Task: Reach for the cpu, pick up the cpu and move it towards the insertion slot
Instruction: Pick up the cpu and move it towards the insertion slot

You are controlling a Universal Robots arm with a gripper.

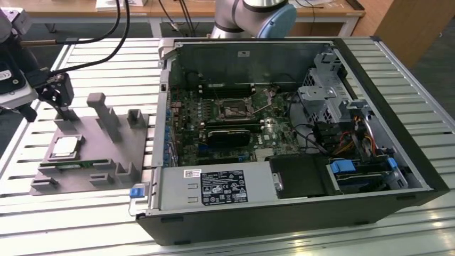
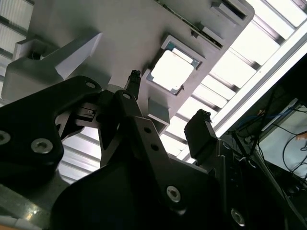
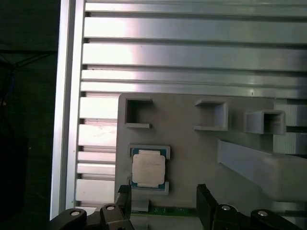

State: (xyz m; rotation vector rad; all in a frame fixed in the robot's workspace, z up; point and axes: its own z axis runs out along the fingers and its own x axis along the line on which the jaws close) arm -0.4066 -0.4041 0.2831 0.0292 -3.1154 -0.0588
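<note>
The cpu [image 1: 65, 146] lies flat in a square pocket of the grey tray [image 1: 85, 160], at the exterior view's left. Its silvery top shows in both wrist views [image 2: 171, 71] [image 3: 148, 171]. My gripper [image 1: 61, 104] hangs above the far end of the tray, open with nothing between its fingers. In both wrist views the gripper [image 2: 166, 103] [image 3: 163, 199] is apart from the chip, which sits beyond the fingertips [image 2: 199, 129] and nearer one of them. The insertion slot [image 1: 233, 109] sits on the motherboard inside the open computer case.
Grey posts [image 1: 103, 114] stand up from the tray near my gripper. The case [image 1: 341, 176] has raised walls. Inside it are a long black card [image 1: 227, 136], a power supply [image 1: 213, 186] and a drive cage [image 1: 323, 98]. All rest on a slatted metal table [image 1: 106, 58].
</note>
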